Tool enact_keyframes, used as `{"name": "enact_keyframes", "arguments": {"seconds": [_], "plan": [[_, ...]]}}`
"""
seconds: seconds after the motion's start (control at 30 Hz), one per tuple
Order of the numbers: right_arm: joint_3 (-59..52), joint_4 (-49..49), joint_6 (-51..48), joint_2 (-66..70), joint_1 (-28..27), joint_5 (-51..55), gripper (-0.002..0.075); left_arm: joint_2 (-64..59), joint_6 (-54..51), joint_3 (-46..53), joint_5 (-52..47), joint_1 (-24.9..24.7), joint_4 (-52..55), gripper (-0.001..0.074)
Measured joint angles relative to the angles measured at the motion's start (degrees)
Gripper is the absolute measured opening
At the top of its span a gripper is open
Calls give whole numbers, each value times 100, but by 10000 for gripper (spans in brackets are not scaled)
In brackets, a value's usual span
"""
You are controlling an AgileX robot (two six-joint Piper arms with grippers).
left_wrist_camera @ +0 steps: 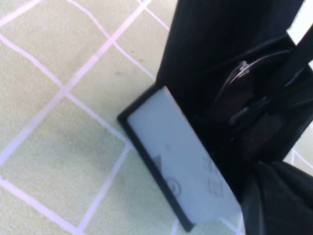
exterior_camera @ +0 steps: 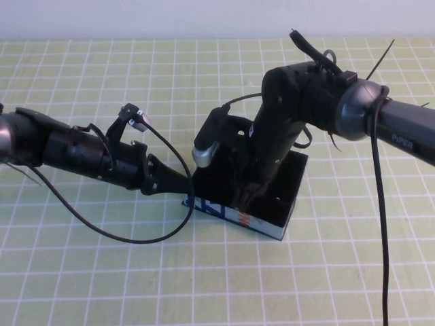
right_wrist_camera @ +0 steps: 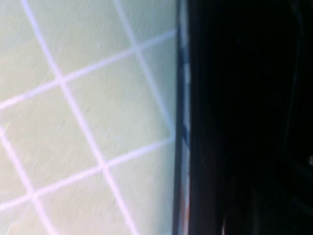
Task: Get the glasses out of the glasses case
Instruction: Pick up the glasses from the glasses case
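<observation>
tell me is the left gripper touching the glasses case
Touching. The high view shows the left gripper pressed against the left end of the glasses case, no gap visible. The right gripper reaches down into the case.

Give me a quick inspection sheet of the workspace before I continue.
Surface: pale green gridded table mat, flat.
Job's things: rectangular matte black glasses case, open, printed white front toward the camera; black-framed glasses inside.
Clutter: nothing seen.
End effectors: left end effector at the case's left end, state unclear; right end effector reaching down into the case, closing, grip unconfirmed.
Cables: black cable looping over the mat under the left arm; another hanging from the right arm.
Surroundings: plain white wall behind.
</observation>
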State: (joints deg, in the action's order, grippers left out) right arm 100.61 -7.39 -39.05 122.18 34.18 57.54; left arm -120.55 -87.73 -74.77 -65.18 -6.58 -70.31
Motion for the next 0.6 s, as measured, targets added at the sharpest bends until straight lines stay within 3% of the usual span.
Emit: {"name": "enact_keyframes", "arguments": {"seconds": [0.4,0.6], "plan": [[273,124,1022,-1051,0,810,15,1258,108,0,78,0,141,-4],[273,428,2122,-1913,-152,1225,15,1912,371,0,375,0,196,-4]]}}
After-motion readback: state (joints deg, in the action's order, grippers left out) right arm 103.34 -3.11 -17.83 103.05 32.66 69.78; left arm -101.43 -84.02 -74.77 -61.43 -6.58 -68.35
